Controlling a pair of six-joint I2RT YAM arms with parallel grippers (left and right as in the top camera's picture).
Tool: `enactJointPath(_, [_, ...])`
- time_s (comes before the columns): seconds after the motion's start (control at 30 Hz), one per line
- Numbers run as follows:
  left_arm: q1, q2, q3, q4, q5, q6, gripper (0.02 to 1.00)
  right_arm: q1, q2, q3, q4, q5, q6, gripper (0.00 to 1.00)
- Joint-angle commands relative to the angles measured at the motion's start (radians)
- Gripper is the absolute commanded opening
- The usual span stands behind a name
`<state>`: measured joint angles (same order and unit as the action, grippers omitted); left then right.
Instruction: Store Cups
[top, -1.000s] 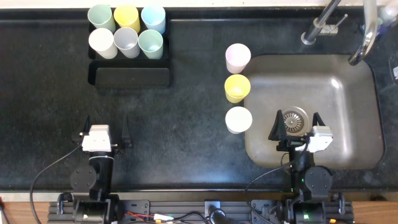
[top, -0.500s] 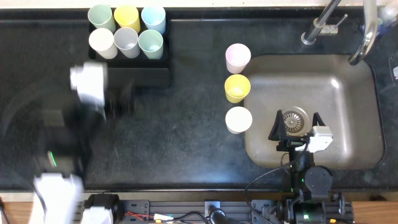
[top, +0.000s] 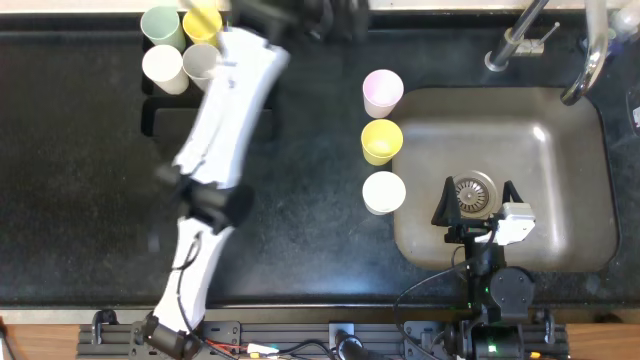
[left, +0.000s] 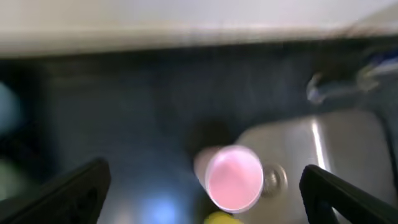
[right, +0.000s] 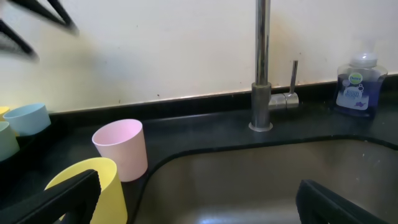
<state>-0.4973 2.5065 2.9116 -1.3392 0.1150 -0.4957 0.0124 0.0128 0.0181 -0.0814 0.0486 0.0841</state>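
Three cups stand in a row on the dark counter at the sink's left rim: pink (top: 382, 92), yellow (top: 381, 141) and white (top: 383, 192). My left arm stretches up across the rack (top: 165, 120), and its gripper (top: 320, 14) is blurred at the back edge. In the left wrist view the left gripper (left: 205, 169) is open, with the pink cup (left: 233, 177) below and ahead between its fingers, untouched. My right gripper (top: 477, 205) hangs open above the sink (top: 560, 130), holding nothing. The right wrist view has the pink cup (right: 121, 149) and yellow cup (right: 93, 183) off to one side.
The black rack at the back left holds several cups, among them green (top: 160, 22), yellow (top: 203, 20) and white (top: 163, 68); the arm covers others. A faucet (top: 520, 35) and a soap bottle (right: 357, 84) stand behind the sink. Bare counter lies between rack and sink.
The left arm has swung from the front of the counter up past the rack to the back edge, near the pink cup. The right arm has not moved.
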Motion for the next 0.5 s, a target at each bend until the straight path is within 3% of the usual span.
enactJointPath(0.03, [-0.039, 0.074, 0.059, -0.072, -0.042, -0.251, 0.998, -0.007, -0.009, -0.013, 0.005, -0.007, -0.003, 0.998])
enactJointPath(0.5, [-0.057, 0.197, 0.052, -0.116, 0.033, -0.343, 0.998, -0.007, -0.009, -0.013, 0.005, -0.007, -0.003, 0.998])
